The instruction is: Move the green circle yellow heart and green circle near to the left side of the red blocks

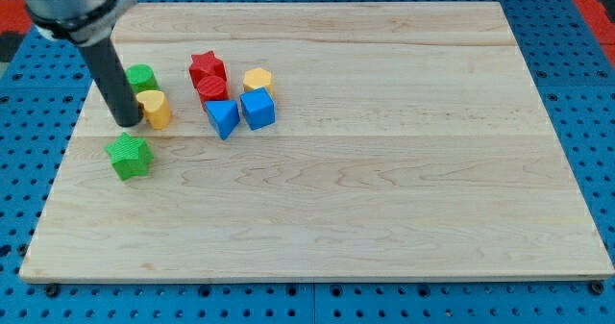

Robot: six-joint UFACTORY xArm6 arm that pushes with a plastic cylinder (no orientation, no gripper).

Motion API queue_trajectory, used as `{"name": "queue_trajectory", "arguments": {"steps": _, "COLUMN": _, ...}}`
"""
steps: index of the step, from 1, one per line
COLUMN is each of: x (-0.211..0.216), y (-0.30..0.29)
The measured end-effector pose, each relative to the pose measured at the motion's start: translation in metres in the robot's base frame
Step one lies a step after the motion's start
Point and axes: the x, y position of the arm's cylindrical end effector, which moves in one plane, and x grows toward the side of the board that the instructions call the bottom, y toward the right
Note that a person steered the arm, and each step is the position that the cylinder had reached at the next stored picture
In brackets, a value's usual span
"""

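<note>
The green circle (142, 77) sat near the view's top-left of the board (384, 199), w/ the yellow heart (155, 108) just below it and basically touching. Both were already a short way to the view's left of the red blocks, i.e. the red star (206, 67) and the red round-ish block (212, 87) right under it. So imo the job looked mostly done, just needed closing the gap a bit.

My tip (127, 124) was down on the wood right against the yellow heart's left edge, below-left of the green circle. No jaws on this thing btw, it's a plain rod, so nothing to spread or pinch, it only shoves.

To do it well I'd have pushed slow toward the view's right, and kept the line thru the middle of the heart so it didn't spin off. The circle sat higher, so it prob needed its own nudge, or a slightly upward angle to carry both. Stop early tho, since ramming the red ones would knock them into the yellow hexagon-ish block (258, 79) and the two blue blocks (223, 116) (258, 108) beside them.

The green star (129, 156) lay below the tip, apart from the rest, not in the way.
</note>
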Motion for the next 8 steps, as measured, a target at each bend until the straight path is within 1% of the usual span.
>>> {"name": "queue_trajectory", "arguments": {"steps": 1, "x": -0.005, "y": -0.007}}
{"name": "queue_trajectory", "arguments": {"steps": 3, "x": -0.051, "y": 0.002}}
{"name": "queue_trajectory", "arguments": {"steps": 4, "x": -0.027, "y": -0.012}}
{"name": "queue_trajectory", "arguments": {"steps": 5, "x": 0.008, "y": -0.012}}
{"name": "queue_trajectory", "arguments": {"steps": 6, "x": -0.015, "y": 0.013}}
{"name": "queue_trajectory", "arguments": {"steps": 7, "x": 0.002, "y": 0.008}}
{"name": "queue_trajectory", "arguments": {"steps": 8, "x": 0.041, "y": 0.013}}
